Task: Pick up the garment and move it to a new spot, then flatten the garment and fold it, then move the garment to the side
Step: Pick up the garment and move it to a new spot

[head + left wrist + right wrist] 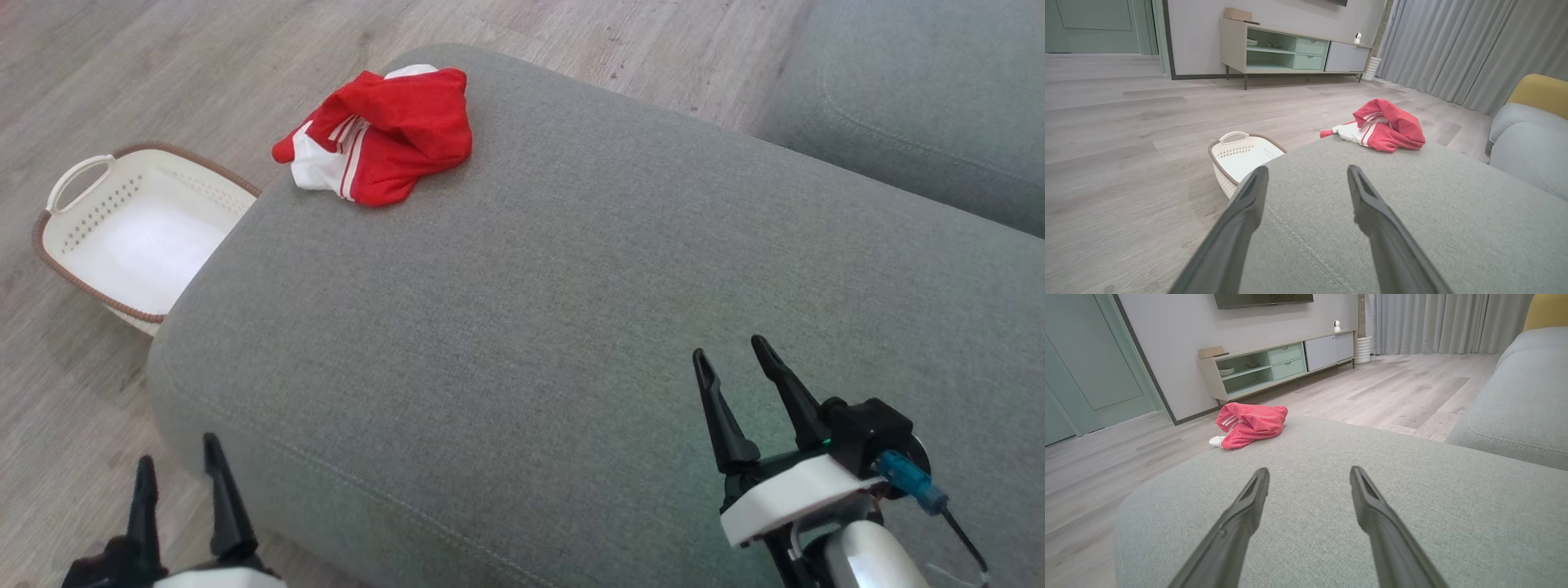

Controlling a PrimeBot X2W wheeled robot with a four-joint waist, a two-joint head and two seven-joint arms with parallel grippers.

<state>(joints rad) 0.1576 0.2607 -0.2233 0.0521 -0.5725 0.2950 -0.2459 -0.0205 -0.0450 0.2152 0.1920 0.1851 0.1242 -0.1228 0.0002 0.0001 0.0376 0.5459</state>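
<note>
The garment [384, 135] is a crumpled red and white piece with white stripes, lying at the far left corner of the grey cushion [571, 310]. It also shows in the left wrist view [1384, 126] and the right wrist view [1249, 424], far ahead of both pairs of fingers. My left gripper [180, 465] hangs open at the cushion's near left corner, its jaws empty [1306, 173]. Over the cushion's near right part, my right gripper [731, 351] is open and holds nothing [1309, 473].
A white basket [122, 233] with a brown rim stands on the wooden floor left of the cushion. Another grey sofa seat [922, 98] lies at the far right. A low cabinet [1290, 51] and grey curtains [1453, 45] stand across the room.
</note>
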